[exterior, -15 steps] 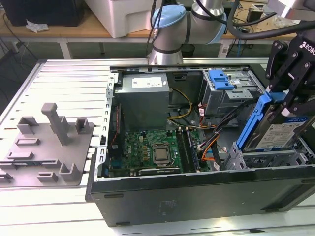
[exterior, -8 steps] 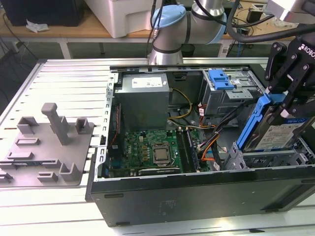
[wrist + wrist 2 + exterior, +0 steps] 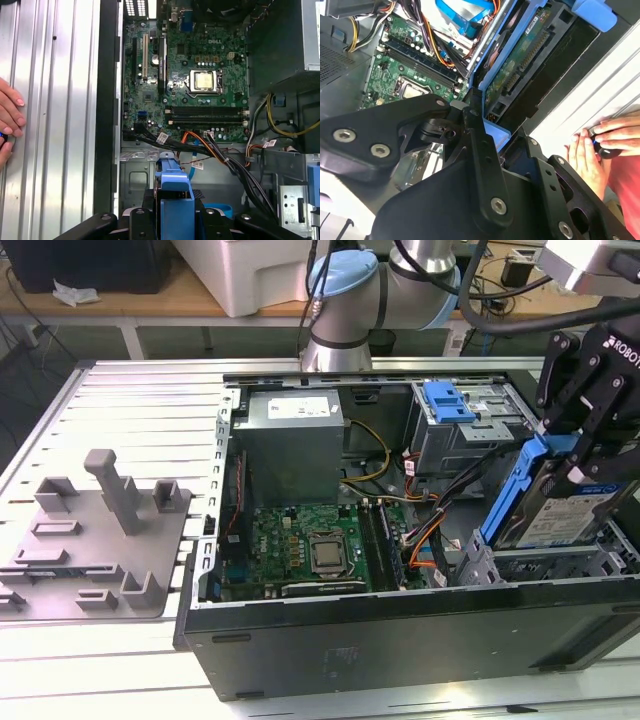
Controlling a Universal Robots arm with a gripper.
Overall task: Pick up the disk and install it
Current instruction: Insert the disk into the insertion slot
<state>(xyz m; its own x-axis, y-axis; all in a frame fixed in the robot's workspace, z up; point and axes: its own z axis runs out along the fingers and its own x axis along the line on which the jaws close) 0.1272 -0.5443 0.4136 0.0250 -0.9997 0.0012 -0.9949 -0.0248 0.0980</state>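
Observation:
The disk [image 3: 556,508], silver with a white-and-blue label and a blue bracket [image 3: 510,490], hangs tilted on edge over the near corner of the open computer case at the exterior view's right. My gripper [image 3: 578,462] is shut on it from above. Just under the disk lies a grey metal bay [image 3: 540,565]. In the second wrist view the disk's green circuit side [image 3: 520,55] shows beyond the black gripper links [image 3: 480,150]. In the first wrist view the blue bracket [image 3: 175,192] sits between the fingers.
The open case [image 3: 400,640] holds a motherboard [image 3: 310,545], a grey power supply [image 3: 290,435], loose cables [image 3: 425,530] and a drive cage with a blue latch [image 3: 452,405]. A grey fixture [image 3: 100,530] lies on the slatted table. A person's hand [image 3: 600,145] rests beside the case.

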